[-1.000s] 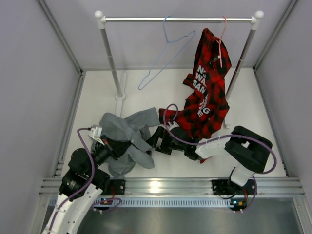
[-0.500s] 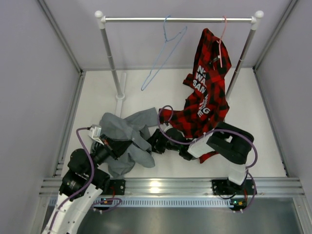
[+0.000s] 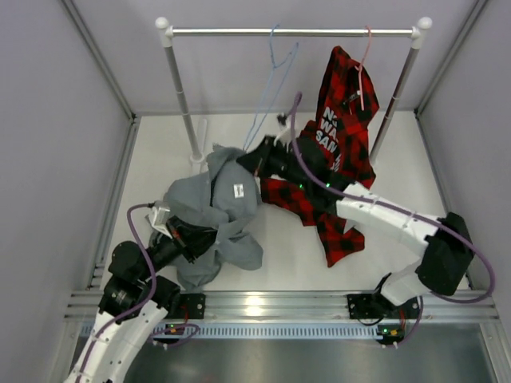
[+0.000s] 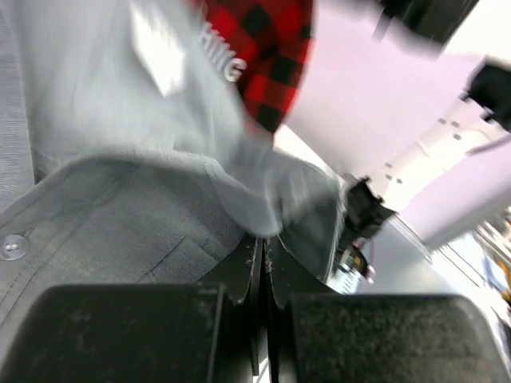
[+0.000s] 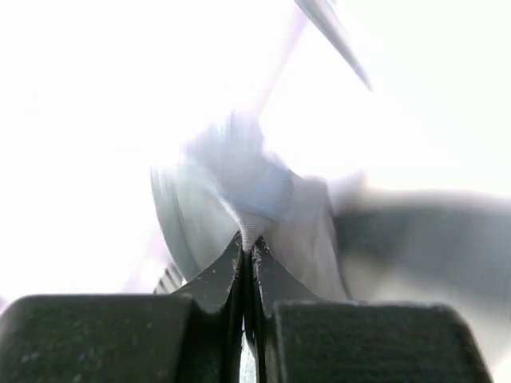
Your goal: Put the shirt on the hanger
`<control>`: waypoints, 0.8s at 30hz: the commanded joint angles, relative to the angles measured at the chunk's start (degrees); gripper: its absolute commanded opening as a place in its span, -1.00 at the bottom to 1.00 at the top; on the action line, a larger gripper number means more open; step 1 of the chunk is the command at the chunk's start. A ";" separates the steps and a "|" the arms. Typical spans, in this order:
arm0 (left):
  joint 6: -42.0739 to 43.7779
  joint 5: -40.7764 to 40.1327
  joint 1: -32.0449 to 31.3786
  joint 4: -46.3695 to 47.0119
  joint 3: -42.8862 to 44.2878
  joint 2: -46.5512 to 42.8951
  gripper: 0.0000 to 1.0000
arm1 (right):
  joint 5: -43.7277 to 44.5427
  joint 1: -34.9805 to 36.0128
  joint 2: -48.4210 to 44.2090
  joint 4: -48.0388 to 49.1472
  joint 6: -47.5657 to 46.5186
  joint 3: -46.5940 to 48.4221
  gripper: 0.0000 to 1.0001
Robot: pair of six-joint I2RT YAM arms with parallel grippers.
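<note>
Two arms, both claws on the same garment

- The shirt (image 3: 209, 209), plain grey, lies bunched on the white surface (image 3: 160, 152), left of centre, its upper part drawn up toward the rail (image 3: 291, 32)
- Left claw (image 3: 190, 239) sits at about the shirt's middle. In the left wrist view its fingers (image 4: 239, 275) are pressed together with a grey fold pinched between the tips
- Right claw (image 3: 251, 155) sits at the shirt's far, upper edge, arm reaching across the surface. The right wrist view is blurred and washed out, yet the fingers (image 5: 227, 267) meet on a pale fold of cloth, so it is clamped on the shirt too
- The shirt spans between the two claws
- The hanger (image 3: 275, 88), thin light-blue wire, hangs by its hook from the rail, its lower end just behind the right claw. Whether it touches the shirt I cannot tell

Counts: two shirts, grey and a red-and-black plaid shirt (image 3: 343, 120). Two hangers, blue and a pink hanger (image 3: 363, 60) carrying the plaid one. One rail
</note>
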 commanded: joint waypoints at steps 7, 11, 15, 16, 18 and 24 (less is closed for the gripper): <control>-10.86 14.51 -6.02 43.86 -11.60 17.28 -1.00 | -10.53 0.43 -1.51 -36.04 -30.90 38.14 -1.00; -1.03 -0.04 -22.81 46.33 -13.54 25.81 -0.67 | -14.39 0.52 -3.36 -39.03 -32.39 37.18 -1.00; 9.60 -8.34 -39.52 41.46 -5.06 37.68 0.71 | -13.18 0.43 -4.06 -43.32 -37.12 37.70 -1.00; 13.27 -10.53 -43.37 37.93 -2.84 39.00 0.73 | -13.26 0.26 -4.24 -44.65 -38.45 38.23 -1.00; 16.28 -19.89 -45.78 30.64 0.86 37.62 0.74 | -13.70 0.17 -4.68 -49.72 -42.56 40.07 -1.00; 20.43 -48.12 -46.67 2.67 14.31 30.23 0.71 | -5.45 -1.14 -7.40 -55.03 -46.02 35.17 -1.00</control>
